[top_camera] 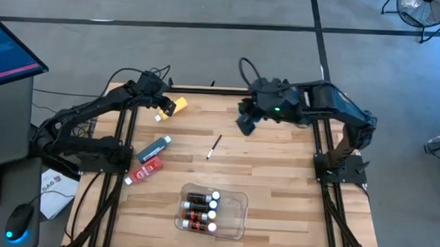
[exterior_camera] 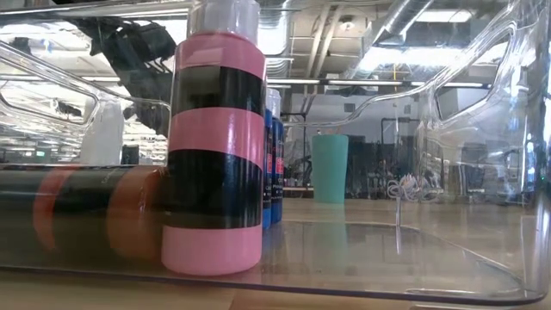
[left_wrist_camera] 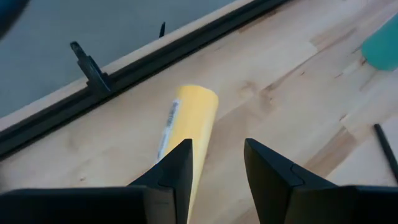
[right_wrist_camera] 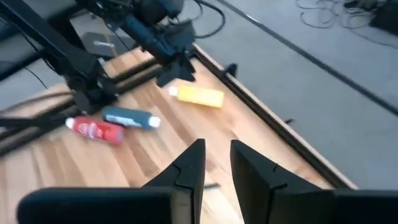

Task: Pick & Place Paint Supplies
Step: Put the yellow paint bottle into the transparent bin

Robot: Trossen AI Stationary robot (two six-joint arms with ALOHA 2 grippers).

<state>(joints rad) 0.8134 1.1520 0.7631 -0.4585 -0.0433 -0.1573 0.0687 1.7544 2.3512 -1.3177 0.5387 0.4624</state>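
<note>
Bottles in tray: four small dark bottles with white caps lie side by side, with more standing upright beside them, in the clear plastic tray at the near middle of the table; from the low view the closest one shows pink and black bands.
Tubes: two, a blue-grey tube and a red tube, lying close together on the left part of the table, outside the tray.
Brush: one thin dark paint brush lies alone mid-table, between the tubes and the right arm.
Yellow bottle: one, the yellow bottle, a plain cylinder with a pale label strip along its side, lying on its side by the table's far edge rail.
Cup: one teal cup stands upright on the table beyond the tray.
Left gripper: the left gripper sits over the yellow bottle's end; its fingers stand apart, the bottle's near end passes under one finger, and I cannot tell whether it touches it.
Right gripper: the right gripper hangs above the far middle of the table, well apart from all supplies, fingers slightly apart around nothing.
</note>
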